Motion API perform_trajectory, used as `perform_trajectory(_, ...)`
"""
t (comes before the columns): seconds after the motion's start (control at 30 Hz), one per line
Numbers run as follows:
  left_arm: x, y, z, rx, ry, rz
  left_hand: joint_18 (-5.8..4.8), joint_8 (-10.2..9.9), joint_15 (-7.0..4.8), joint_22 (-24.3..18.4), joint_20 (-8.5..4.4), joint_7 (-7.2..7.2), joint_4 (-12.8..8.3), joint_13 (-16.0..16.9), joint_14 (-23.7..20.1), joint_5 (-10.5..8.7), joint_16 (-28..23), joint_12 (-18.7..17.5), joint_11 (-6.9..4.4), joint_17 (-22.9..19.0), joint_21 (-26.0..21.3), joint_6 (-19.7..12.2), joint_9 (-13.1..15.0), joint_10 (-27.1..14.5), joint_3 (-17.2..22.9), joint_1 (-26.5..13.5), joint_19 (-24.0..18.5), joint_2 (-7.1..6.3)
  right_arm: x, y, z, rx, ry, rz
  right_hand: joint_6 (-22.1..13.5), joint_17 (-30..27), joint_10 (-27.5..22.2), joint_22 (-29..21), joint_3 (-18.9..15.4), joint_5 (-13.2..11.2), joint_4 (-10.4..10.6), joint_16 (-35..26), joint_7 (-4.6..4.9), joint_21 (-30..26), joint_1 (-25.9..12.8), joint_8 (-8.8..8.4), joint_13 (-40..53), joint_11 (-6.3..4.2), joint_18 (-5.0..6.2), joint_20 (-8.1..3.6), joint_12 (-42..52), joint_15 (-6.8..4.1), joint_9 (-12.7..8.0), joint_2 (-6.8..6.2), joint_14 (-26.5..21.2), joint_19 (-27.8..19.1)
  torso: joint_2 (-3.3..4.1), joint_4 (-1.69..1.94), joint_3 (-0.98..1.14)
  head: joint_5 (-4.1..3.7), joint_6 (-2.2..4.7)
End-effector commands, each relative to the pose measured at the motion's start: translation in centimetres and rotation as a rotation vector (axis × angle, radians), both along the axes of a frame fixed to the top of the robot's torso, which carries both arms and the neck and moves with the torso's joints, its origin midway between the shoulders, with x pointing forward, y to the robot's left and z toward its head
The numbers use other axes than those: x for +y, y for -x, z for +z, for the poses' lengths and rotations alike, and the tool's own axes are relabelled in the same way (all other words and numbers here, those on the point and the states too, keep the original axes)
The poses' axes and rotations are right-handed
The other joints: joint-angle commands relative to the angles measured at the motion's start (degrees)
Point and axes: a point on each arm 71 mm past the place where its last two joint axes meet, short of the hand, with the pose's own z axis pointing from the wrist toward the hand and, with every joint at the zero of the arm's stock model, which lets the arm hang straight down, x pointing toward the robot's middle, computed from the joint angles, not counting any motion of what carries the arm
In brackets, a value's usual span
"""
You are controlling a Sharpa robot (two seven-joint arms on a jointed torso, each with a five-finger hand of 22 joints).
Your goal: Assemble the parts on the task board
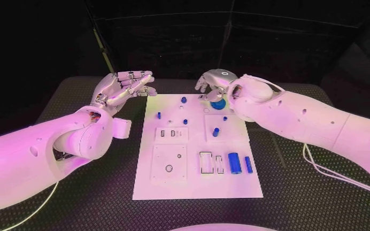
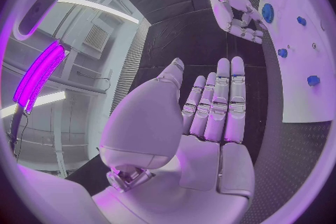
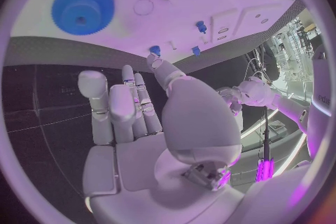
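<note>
The white task board lies in the middle of the table. A round blue gear sits near its far edge, also seen in the right wrist view and the left wrist view. My right hand hovers just beyond the gear with its fingers spread and nothing in them. My left hand is raised off the board's far left corner, its palm open and empty. Small blue pegs stand on the board's far half. Two blue cylinders lie near the front right.
The board carries white recessed blocks and a square plate with a hole. Black mesh table surrounds the board. A white cable runs across the table under my right arm.
</note>
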Motion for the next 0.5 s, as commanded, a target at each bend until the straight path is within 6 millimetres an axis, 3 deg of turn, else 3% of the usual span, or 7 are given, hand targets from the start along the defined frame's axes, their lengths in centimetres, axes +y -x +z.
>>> perform_trajectory(0.03, 0.0, 0.0, 0.2, -0.007, 0.002, -0.01, 0.71, -0.35, 0.05, 0.03, -0.04, 0.05, -0.11, -0.08, 0.35, -0.2, -0.36, -0.32, 0.16, 0.05, 0.34, 0.23, -0.06, 0.24, -0.1, -0.18, 0.48, 0.49, -2.2, 0.4, 0.4, 0.076, -0.105, -0.084, -1.32, 0.79, 2.32, 0.81, -2.15, 1.15, 2.01, 0.67, 0.71, 0.6, -2.48, -0.56, 0.5, 0.11, -0.45, 0.08, 1.18, -0.3, -0.35, -1.87, 0.87, 0.67, -0.19, -0.55, 0.17, 0.17, 0.42)
perform_trajectory(0.17, 0.1, 0.0, 0.1, -0.004, 0.004, -0.009, 0.71, -0.36, 0.05, 0.03, -0.04, 0.05, -0.12, -0.08, 0.35, -0.2, -0.37, -0.33, 0.16, 0.06, 0.34, 0.24, -0.06, 0.24, -0.1, -0.18, 0.48, 0.49, -4.4, 0.8, 0.4, 0.129, -0.097, -0.144, -3.8, 1.67, 6.19, 1.69, -11.59, 3.53, 8.26, 1.46, 0.48, 1.23, -1.22, -0.79, 2.61, -0.61, -0.58, 0.1, 4.55, -0.94, -0.37, -3.56, 0.9, 1.37, -0.2, -0.87, 0.35, 0.09, 0.59)
perform_trajectory(0.23, 0.0, 0.0, 0.1, -0.002, 0.005, -0.009, 0.7, -0.37, 0.05, 0.03, -0.04, 0.04, -0.12, -0.08, 0.34, -0.2, -0.39, -0.33, 0.16, 0.07, 0.34, 0.24, -0.06, 0.25, -0.11, -0.18, 0.48, 0.5, -5.3, 0.9, 0.2, 0.157, -0.085, -0.172, -3.88, 3.11, 9.22, 3.18, -16.26, 4.52, 12.29, 2.48, -0.18, 2.14, 0.98, -0.35, 5.0, -1.49, -0.82, -0.55, 8.1, -1.51, -0.23, -4.19, 1.21, 2.26, -0.2, -0.62, 0.22, -0.36, 0.65)
perform_trajectory(0.33, 0.0, 0.0, 0.1, -0.001, 0.007, -0.011, 0.7, -0.37, 0.05, 0.03, -0.04, 0.04, -0.12, -0.08, 0.34, -0.2, -0.39, -0.33, 0.16, 0.07, 0.34, 0.24, -0.06, 0.25, -0.11, -0.18, 0.48, 0.5, -6.1, 0.8, -0.1, 0.196, -0.066, -0.204, -4.36, 7.5, 7.87, 6.78, -21.42, 5.17, 22.06, 5.45, -1.18, 4.32, 7.38, 0.65, 12.48, -1.65, -1.2, -1.64, 16.48, -1.94, -0.09, -4.85, 1.94, 4.11, -0.22, -0.54, 0.2, -0.83, 0.72)
perform_trajectory(0.37, -0.1, 0.0, 0.1, -0.001, 0.007, -0.012, 0.7, -0.37, 0.05, 0.03, -0.04, 0.04, -0.12, -0.08, 0.34, -0.2, -0.39, -0.33, 0.16, 0.07, 0.34, 0.24, -0.06, 0.25, -0.11, -0.18, 0.48, 0.5, -6.3, 0.8, -0.2, 0.208, -0.059, -0.212, -4.5, 10.32, 9.16, 8.56, -22.02, 5.11, 22.2, 7.01, -0.92, 5.27, 7.6, 0.79, 14.5, -1.96, -1.82, -1.38, 19.29, -2.18, -0.09, -5.06, 2.38, 4.95, -0.21, -0.48, 0.18, -0.93, 0.71)
perform_trajectory(0.4, -0.1, 0.0, 0.1, -0.001, 0.007, -0.012, 0.7, -0.37, 0.05, 0.03, -0.04, 0.04, -0.12, -0.08, 0.34, -0.2, -0.39, -0.33, 0.16, 0.07, 0.34, 0.24, -0.06, 0.25, -0.11, -0.18, 0.48, 0.5, -6.5, 0.7, -0.4, 0.219, -0.054, -0.219, -5.03, 12.59, 5.73, 10.12, -23.9, 5.64, 21.92, 8.8, -1.12, 6.46, 7.72, 1.64, 23.24, -1.86, -2.16, -1.11, 28.92, -2.36, -0.05, -4.59, 2.66, 5.57, -0.18, -0.46, 0.17, -0.98, 0.71)
perform_trajectory(0.5, -0.1, -0.1, 0.1, 0.0, 0.008, -0.012, 0.7, -0.37, 0.05, 0.03, -0.04, 0.04, -0.12, -0.08, 0.34, -0.2, -0.39, -0.33, 0.16, 0.07, 0.34, 0.24, -0.06, 0.25, -0.11, -0.18, 0.48, 0.5, -6.6, 0.5, -0.7, 0.241, -0.044, -0.232, -5.41, 15.63, 4.4, 12.2, -23.11, 5.36, 22.29, 10.32, -0.64, 7.54, 7.28, 2.31, 31.58, -1.64, -2.44, -0.83, 36.61, -1.98, -0.07, -4.61, 2.87, 6.21, -0.12, -0.46, 0.18, -1.02, 0.65)
